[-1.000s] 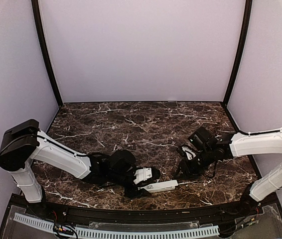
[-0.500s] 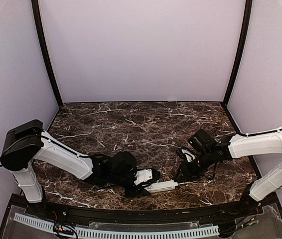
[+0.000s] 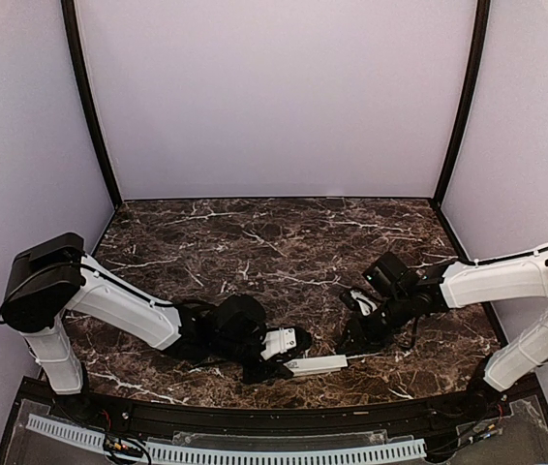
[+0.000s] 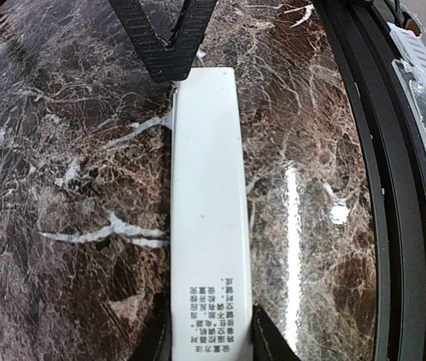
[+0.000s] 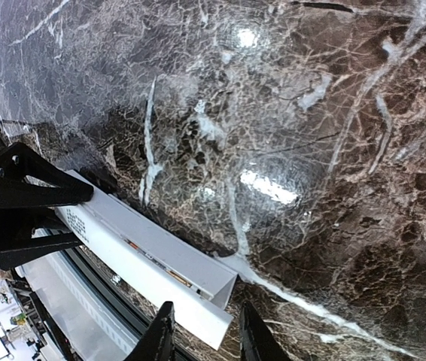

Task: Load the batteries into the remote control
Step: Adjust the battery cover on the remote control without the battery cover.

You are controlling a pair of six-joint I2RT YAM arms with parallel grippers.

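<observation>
Remote control [image 4: 205, 210] clamped in your left gripper [image 4: 209, 335]; right gripper [image 5: 202, 335] straddles its end, grip unclear. Opening its back probably follows.

Dark marble table [image 3: 284, 242], white remote control [image 3: 315, 365] on it

The top camera looks down from high behind the near edge, taking in the whole bench [image 3: 284, 242]. Both wrist cameras hang low and close over that near edge. They face each other along the remote control [image 4: 207, 210], which all three views share.
</observation>
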